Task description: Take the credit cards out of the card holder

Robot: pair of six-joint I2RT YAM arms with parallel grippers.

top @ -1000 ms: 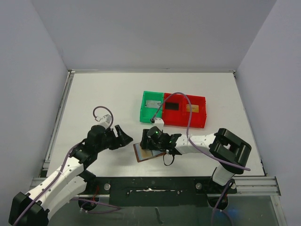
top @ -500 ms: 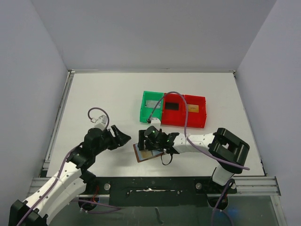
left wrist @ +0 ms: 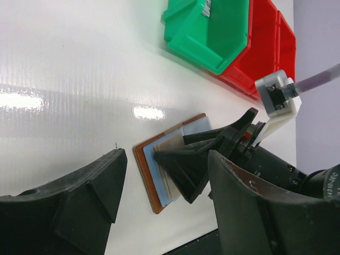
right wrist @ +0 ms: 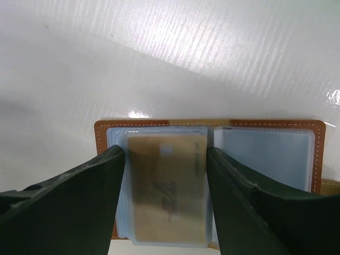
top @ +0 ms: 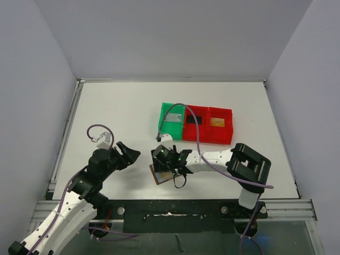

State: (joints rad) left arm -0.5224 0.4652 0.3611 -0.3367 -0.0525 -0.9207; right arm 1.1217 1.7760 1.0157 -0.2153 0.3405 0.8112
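Both pairs of jaws stand wide apart with nothing in them. The left gripper [top: 130, 153] hangs just left of the small brown leather card holder [right wrist: 263, 154]. The right gripper [right wrist: 166, 159] is low over it, a finger on either side of a tan card [right wrist: 167, 186] tucked behind the clear sleeve on one page. That holder lies open and flat near the front edge of the white table [top: 117, 106], about the middle.

Most of the job looks done from where I stand. A pale grey card [top: 174, 119] sits in the green plastic tray [top: 166, 129]. A black card [top: 190, 121] and a golden-orange card [top: 217, 122] lie in the red plastic tray [top: 223, 139] beside it, farther back and to the right. What I judge is left is that one tan card (whether the fingers touch the sleeve I cannot tell).

Nothing sits between holder and trays, though the right arm's purple cable [top: 197, 139] arches over them and the left gripper is close by.
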